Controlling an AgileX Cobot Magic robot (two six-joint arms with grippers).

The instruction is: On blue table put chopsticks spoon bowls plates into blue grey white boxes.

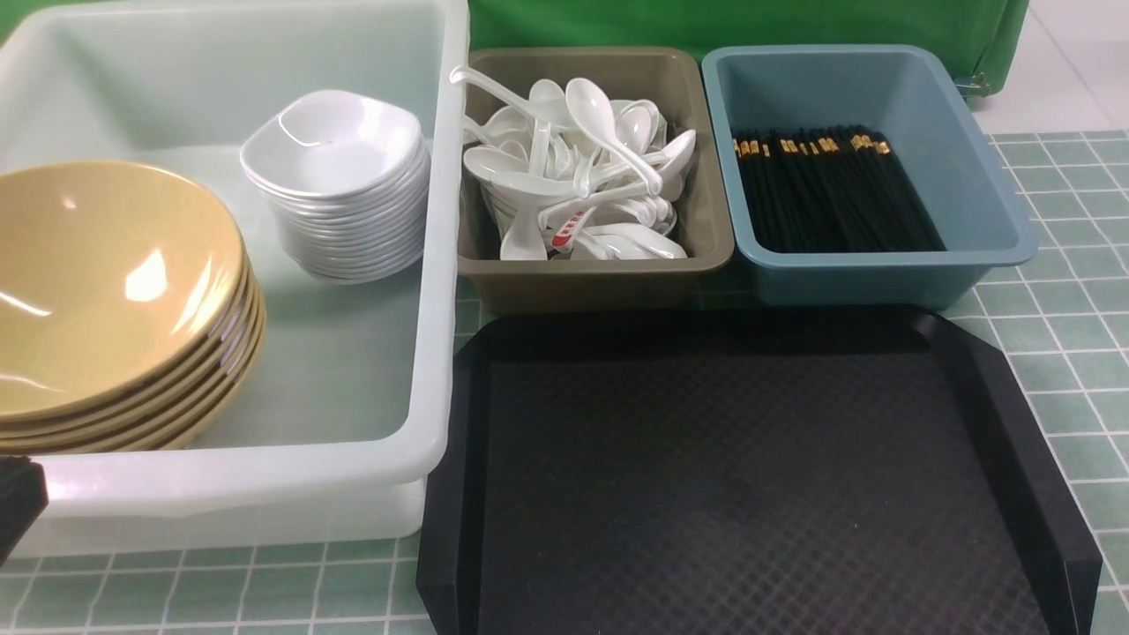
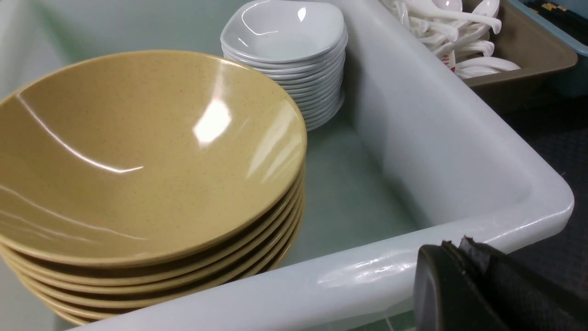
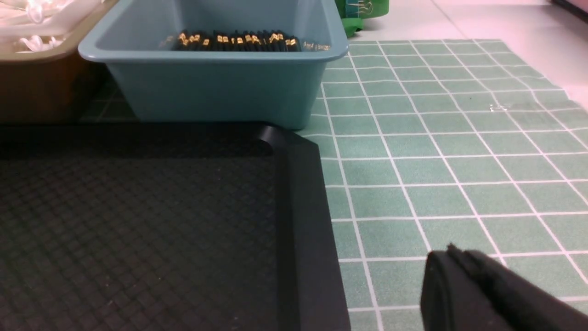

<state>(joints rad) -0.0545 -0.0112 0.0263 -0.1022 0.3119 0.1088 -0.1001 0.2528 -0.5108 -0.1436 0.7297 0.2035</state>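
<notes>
table [image 1: 1058,353] teal-green, white grid | tray [image 1: 750,476] black, diamond texture | tub [image 1: 432,353] translucent white | bowls [image 1: 106,291] mustard-tan | plates [image 1: 340,145] white | spoons [image 1: 582,176] white, one red-labelled, bin [image 1: 600,278] olive-grey | chopsticks [image 1: 829,194] black, gold bands, bin [image 1: 882,273] dusty-blue

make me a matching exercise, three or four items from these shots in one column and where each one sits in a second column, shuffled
Things:
1. chopsticks
2. spoons
3. bowls
4. plates

Places:
A. olive-grey box
B. white tub, far side
C. blue box
D. white tub, near left side

Pairs: 1-C, 2-A, 3-D, 4-B
</notes>
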